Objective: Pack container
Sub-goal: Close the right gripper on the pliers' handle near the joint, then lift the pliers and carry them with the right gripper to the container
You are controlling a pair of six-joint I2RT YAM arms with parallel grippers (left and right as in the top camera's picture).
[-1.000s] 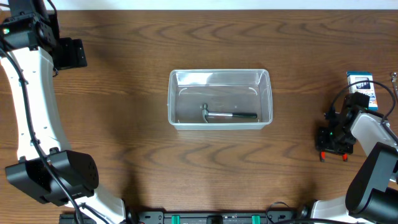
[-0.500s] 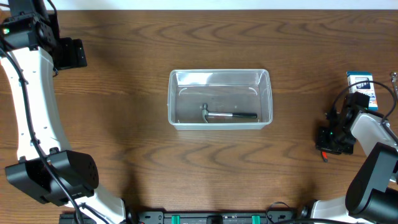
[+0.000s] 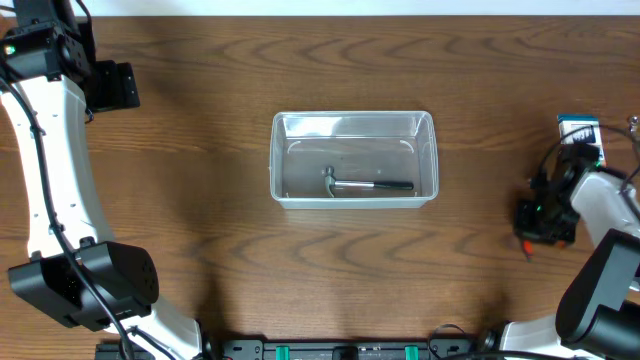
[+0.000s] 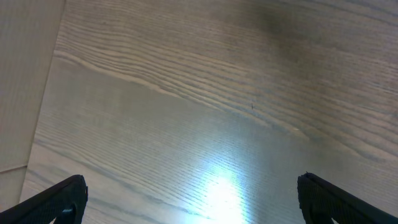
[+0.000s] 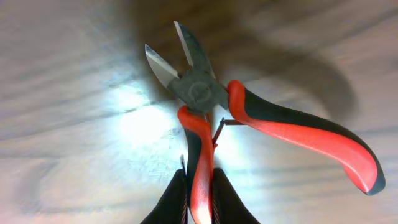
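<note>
The clear plastic container (image 3: 353,158) sits mid-table with a small metal tool with a black handle (image 3: 368,185) lying in it. My right gripper (image 3: 545,222) is at the far right, shut on one red handle of the red-and-black cutting pliers (image 5: 205,99). In the right wrist view its fingers (image 5: 199,199) pinch that handle, and the pliers' jaws are spread open over the wood. My left gripper (image 4: 186,199) is open and empty over bare table at the far left; only its fingertips show.
A small blue-and-white box (image 3: 580,130) lies at the far right edge, just behind my right gripper. My left arm (image 3: 55,180) runs along the left side of the table.
My right gripper has risen slightly with the pliers; less of the red handles shows beneath it from overhead. The left arm and container have not moved.
</note>
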